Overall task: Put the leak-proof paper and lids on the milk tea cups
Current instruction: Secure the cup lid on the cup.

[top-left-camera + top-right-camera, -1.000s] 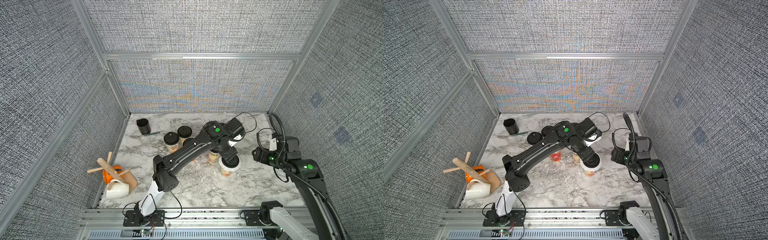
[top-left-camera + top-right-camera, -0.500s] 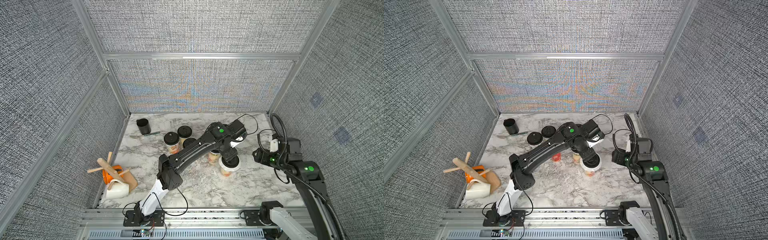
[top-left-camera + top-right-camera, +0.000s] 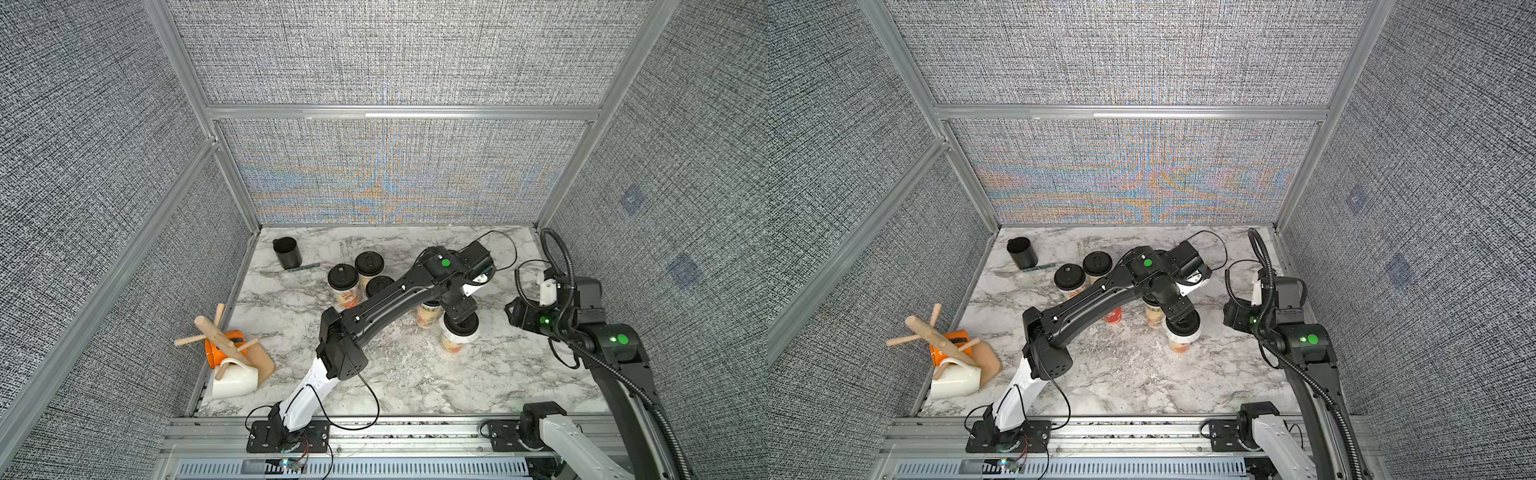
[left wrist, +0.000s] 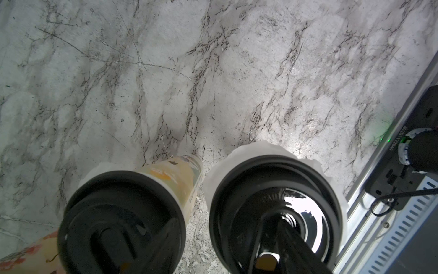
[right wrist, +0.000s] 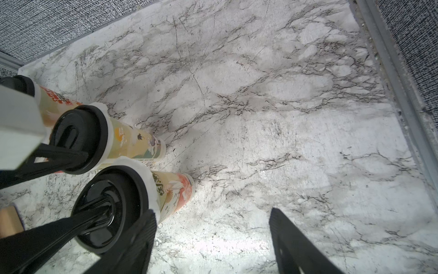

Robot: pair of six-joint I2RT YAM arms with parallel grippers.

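You have bare desk (image 5: 272, 106) out to the right rail (image 5: 391, 71). Right claw (image 5: 212, 213) is spread and empty; left claw (image 3: 459, 320) is spread over two lids (image 4: 277, 199), one embossed "CAUTION".

Grey woven walls (image 3: 374, 62), marble tabletop (image 3: 419, 374)

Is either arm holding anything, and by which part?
Nothing is held. The left gripper is open, fingers over two black lids; the right gripper is open, empty.

Black arms (image 3: 395, 299) with white base links (image 3: 309, 395); green lights (image 3: 446, 262); looped black cables (image 3: 559, 249).
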